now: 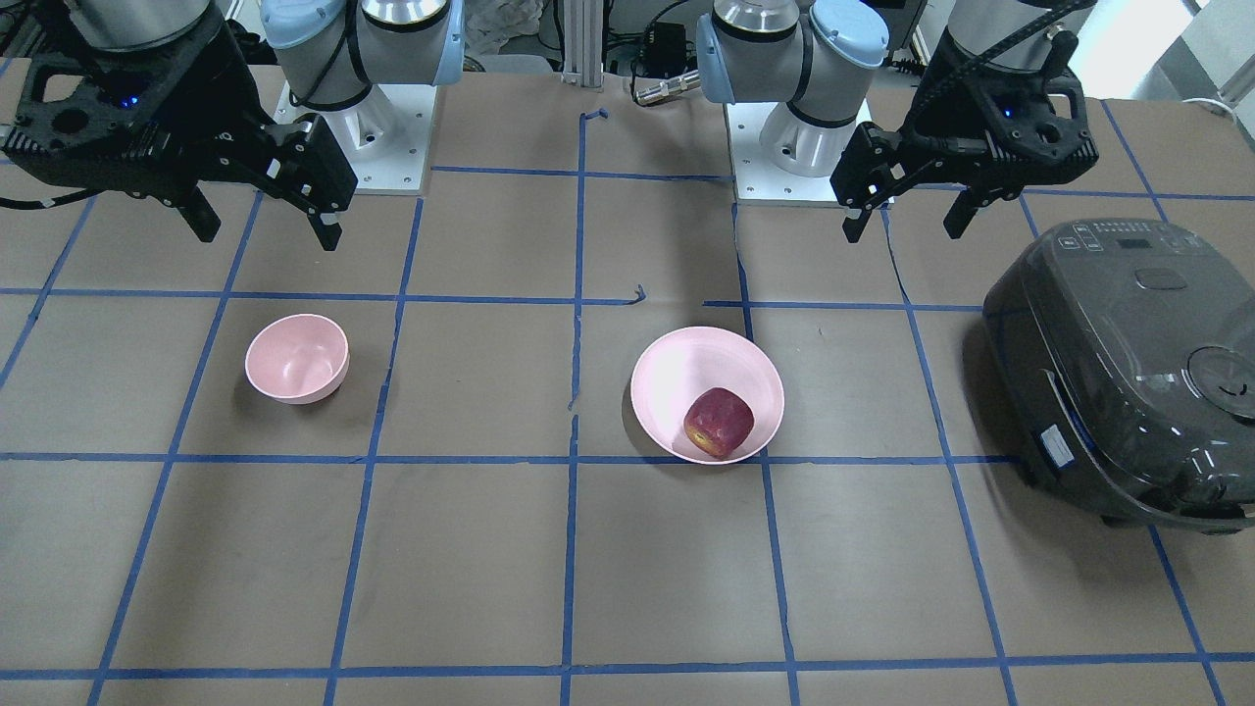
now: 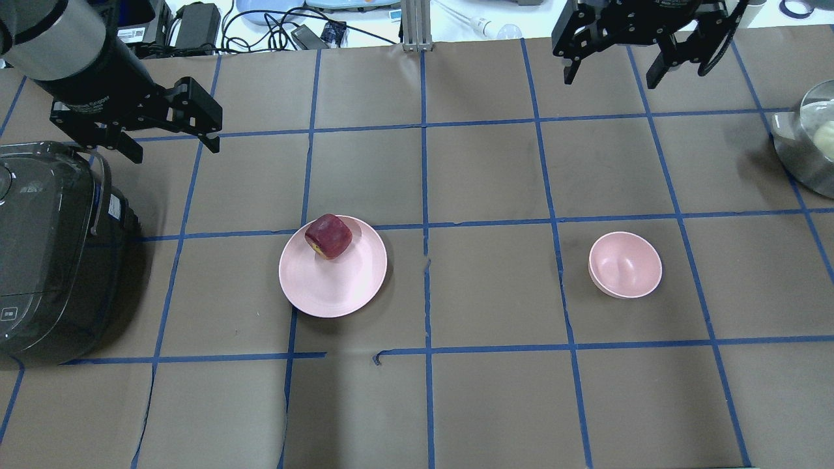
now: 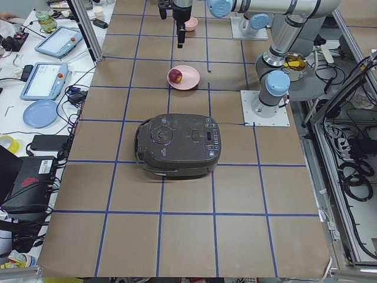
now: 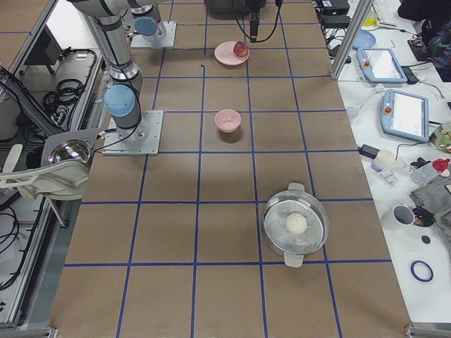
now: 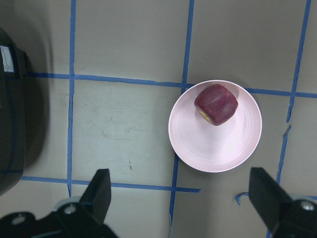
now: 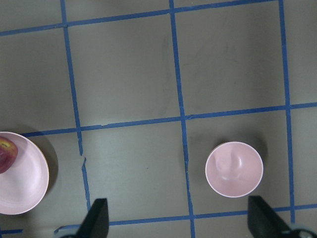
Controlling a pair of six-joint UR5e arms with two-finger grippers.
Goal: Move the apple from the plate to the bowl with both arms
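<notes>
The dark red apple (image 2: 328, 236) lies on the far edge of the pale pink plate (image 2: 339, 280), left of the table's middle; it also shows in the front view (image 1: 719, 422) on the plate (image 1: 677, 378) and in the left wrist view (image 5: 216, 104). The small pink bowl (image 2: 624, 264) stands empty to the right, also in the front view (image 1: 296, 358) and the right wrist view (image 6: 234, 169). My left gripper (image 2: 174, 148) hangs open high above the table, left of and beyond the plate. My right gripper (image 2: 611, 75) hangs open high over the far right, beyond the bowl.
A dark grey rice cooker (image 2: 55, 247) stands at the left edge, near the left gripper. A steel pot (image 2: 808, 146) with a pale round thing in it sits at the right edge. Blue tape lines grid the brown table.
</notes>
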